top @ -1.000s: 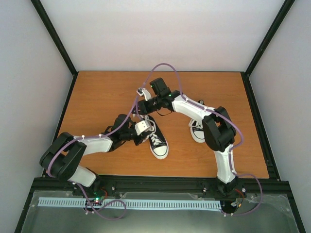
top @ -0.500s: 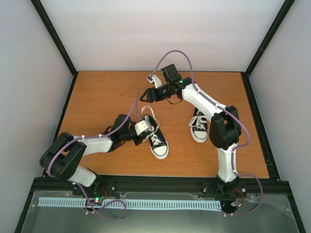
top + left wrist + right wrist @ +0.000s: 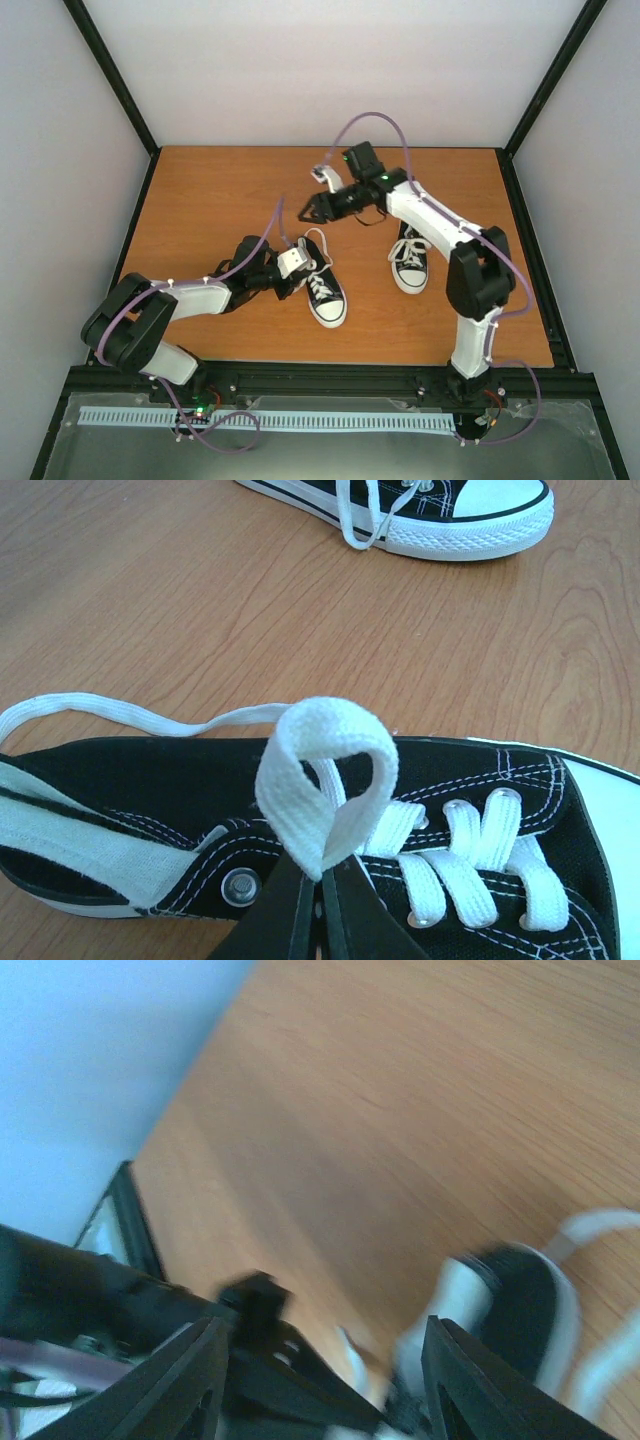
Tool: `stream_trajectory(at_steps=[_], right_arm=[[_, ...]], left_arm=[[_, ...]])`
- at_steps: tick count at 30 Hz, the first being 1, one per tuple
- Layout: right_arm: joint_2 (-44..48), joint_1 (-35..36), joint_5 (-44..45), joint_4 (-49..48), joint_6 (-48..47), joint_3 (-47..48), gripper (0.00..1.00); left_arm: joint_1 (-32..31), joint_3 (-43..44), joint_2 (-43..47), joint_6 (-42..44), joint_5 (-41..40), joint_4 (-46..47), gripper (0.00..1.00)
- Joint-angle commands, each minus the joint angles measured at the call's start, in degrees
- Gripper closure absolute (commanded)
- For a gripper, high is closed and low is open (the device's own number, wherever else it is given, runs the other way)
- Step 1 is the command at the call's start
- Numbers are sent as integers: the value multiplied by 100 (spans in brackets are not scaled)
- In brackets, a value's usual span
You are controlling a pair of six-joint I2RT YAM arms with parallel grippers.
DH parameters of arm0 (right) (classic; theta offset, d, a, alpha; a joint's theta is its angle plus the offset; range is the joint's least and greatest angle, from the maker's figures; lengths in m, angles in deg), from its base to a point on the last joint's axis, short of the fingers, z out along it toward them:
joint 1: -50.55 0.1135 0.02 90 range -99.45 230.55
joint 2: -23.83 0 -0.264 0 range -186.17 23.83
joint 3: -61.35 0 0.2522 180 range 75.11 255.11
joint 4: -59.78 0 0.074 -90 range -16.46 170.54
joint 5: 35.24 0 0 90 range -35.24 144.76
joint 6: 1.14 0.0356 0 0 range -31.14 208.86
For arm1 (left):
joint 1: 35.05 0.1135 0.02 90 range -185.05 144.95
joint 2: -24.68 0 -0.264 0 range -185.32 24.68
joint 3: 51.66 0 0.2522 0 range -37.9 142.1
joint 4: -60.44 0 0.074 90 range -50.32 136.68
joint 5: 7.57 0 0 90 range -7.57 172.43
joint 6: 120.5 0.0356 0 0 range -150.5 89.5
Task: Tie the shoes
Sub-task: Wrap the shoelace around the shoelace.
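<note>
Lace loop sits pinched in left gripper; right gripper has opened and drawn back

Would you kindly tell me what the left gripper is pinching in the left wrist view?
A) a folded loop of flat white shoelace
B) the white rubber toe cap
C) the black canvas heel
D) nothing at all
A: the left gripper is shut on a folded loop of flat white shoelace, which stands up above the black canvas sneaker standing upright beneath it.
</note>
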Motion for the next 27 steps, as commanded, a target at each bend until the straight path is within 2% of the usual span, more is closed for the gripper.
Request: stream_trajectory(at_steps=[1,3,9,13,17,20,22,24,27], right_arm=[[310,-582,1018,134,110,-835,46],[-115,-514,1793,499,-165,-546,47],[-1336,-65,3392,929,-693,527,47],[-1773,231,3824,999,-920,879,42],[-2200,366,4059,1184,-985,1160,44],[-2340,421,4303,1312,-1036,1131,54],[-2337,419,4431,1380,-1034,1127,73],[-2219,406,4588,1387,-1034,1128,85],[-2017,286,4549,1329,-1003,1115,90]], left_arm=[[-22,113,111,-113,22,-7,99],[-22,98,135,-109,7,-18,99],[-22,110,169,-31,-67,-178,99],[-22,110,146,-40,-22,-166,99],[-22,147,124,-26,-32,-161,99],[-22,192,92,9,-11,-142,99],[-22,206,77,14,-15,-103,99],[-22,216,52,15,-14,-70,99],[-22,212,43,22,-13,-56,99]])
